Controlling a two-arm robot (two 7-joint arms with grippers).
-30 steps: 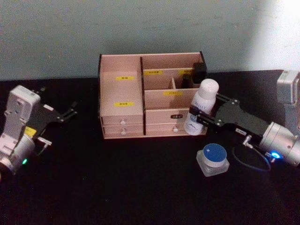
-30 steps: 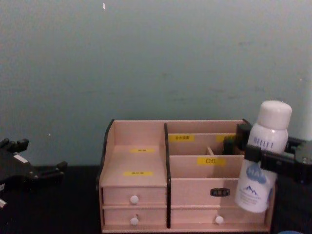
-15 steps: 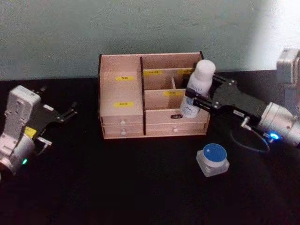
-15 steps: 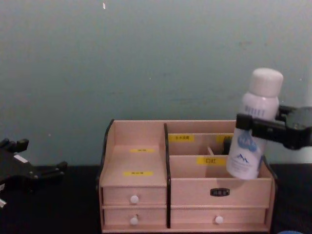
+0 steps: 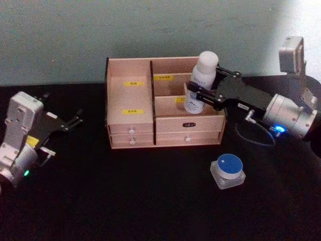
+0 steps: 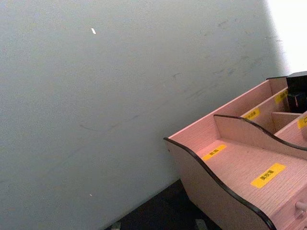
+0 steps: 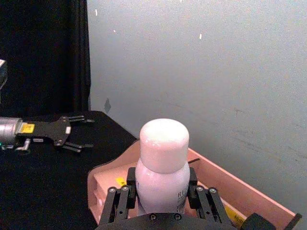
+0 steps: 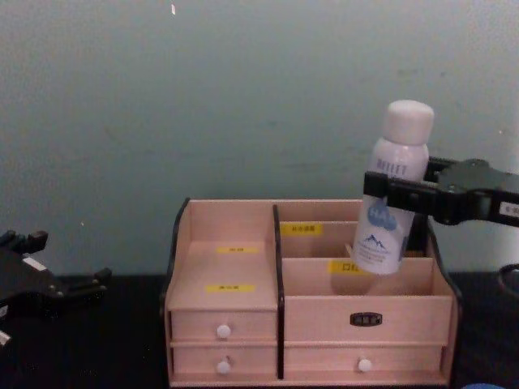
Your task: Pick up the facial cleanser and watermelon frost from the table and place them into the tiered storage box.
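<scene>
Black table [image 5: 150, 206] is seen with the tiered storage box [image 5: 129, 123] set at its far middle, drawers facing near. The right gripper [image 5: 196, 93] is reached in from the right, over the box's right-hand open compartments; its jaws are pinched on the facial cleanser [image 5: 202, 74] around the bottle's middle. The left gripper [image 5: 75, 119] is parked at the left, well apart from the box, its jaws spread with nothing between them. The cleanser is held slightly tilted, cap up and leaning right, base low over the nearer right compartment. The watermelon frost [image 5: 227, 171] is left on the table, near and to the right of the box, blue lid up.
</scene>
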